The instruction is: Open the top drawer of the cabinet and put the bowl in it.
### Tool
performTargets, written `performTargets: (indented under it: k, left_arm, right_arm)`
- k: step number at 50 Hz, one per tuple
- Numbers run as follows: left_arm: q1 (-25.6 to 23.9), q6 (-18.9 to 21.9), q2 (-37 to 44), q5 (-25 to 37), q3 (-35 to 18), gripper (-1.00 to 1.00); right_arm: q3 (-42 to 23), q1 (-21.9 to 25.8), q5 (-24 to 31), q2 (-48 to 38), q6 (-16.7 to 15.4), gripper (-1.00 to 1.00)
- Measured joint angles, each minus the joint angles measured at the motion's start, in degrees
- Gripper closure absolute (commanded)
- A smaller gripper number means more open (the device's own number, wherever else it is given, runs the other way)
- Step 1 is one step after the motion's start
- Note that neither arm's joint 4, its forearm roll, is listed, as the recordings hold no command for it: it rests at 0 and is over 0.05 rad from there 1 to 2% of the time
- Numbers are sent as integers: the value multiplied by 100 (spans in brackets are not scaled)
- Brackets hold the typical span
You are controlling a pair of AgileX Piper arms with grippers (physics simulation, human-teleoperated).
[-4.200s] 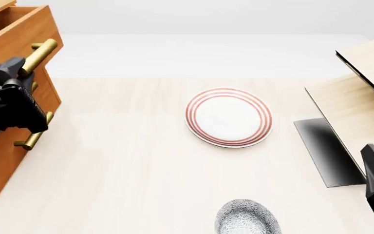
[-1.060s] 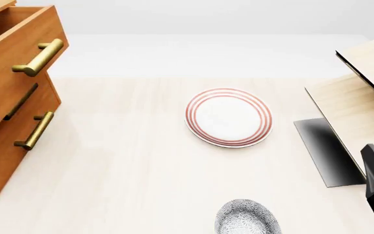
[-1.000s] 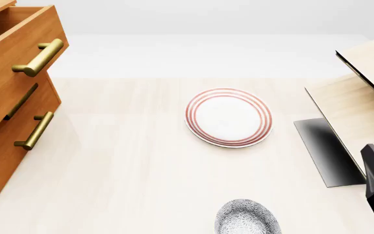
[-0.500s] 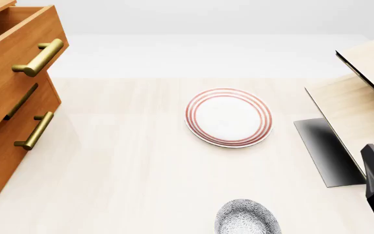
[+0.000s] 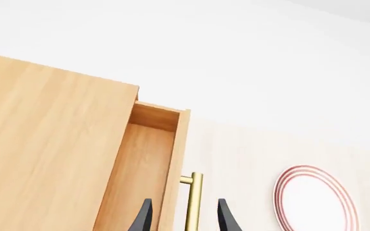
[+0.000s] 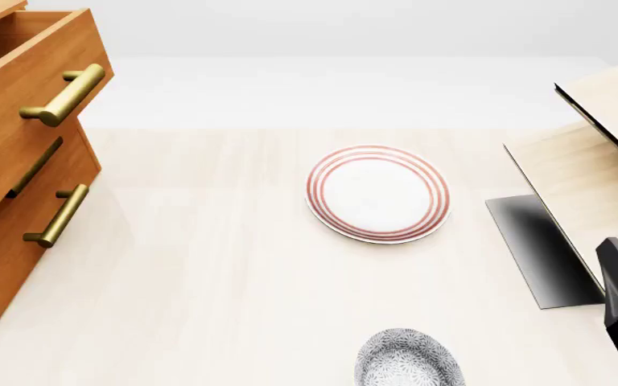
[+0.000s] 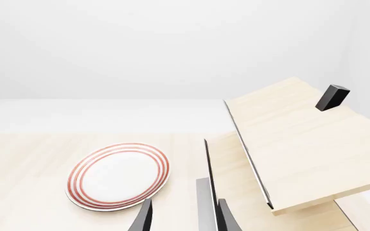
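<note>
Left gripper (image 5: 182, 219) has left the front view — top drawer (image 6: 14, 104) pulled out (both grippers' jaws apart)

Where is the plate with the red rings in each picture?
Left wrist view: the plate sits at the lower right corner, cut off by the edge, past the brass handle of the top drawer.
Front view: plate in the middle of the table.
Right wrist view: plate at lower left, beside the pale wood structure.
Shared landmark: the plate itself appears in all three.
</note>
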State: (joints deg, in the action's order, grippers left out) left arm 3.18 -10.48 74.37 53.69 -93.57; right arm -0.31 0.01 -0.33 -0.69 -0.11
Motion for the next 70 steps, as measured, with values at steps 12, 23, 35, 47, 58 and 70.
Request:
performTargets:
  k: [12, 23, 35, 47, 58, 70]
  left_arm:
    - [51, -75, -70, -231, 415, -100]
    - [74, -86, -111, -435, 768, -100]
    - [96, -54, -122, -598, 1032, -100]
    - [113, -19, -112, -739, 1262, -100]
    - [105, -12, -95, -855, 1451, -100]
    - [143, 18, -103, -932, 1650, -100]
  right_arm:
    - [0, 0, 0, 0, 0, -100]
    - [0, 0, 0, 0, 0, -100]
    - [0, 0, 0, 0, 0, -100]
    - [0, 6, 2, 2, 0, -100]
    - [0, 14, -7, -6, -1, -100]
    - [-1, 17, 4, 4, -1, -100]
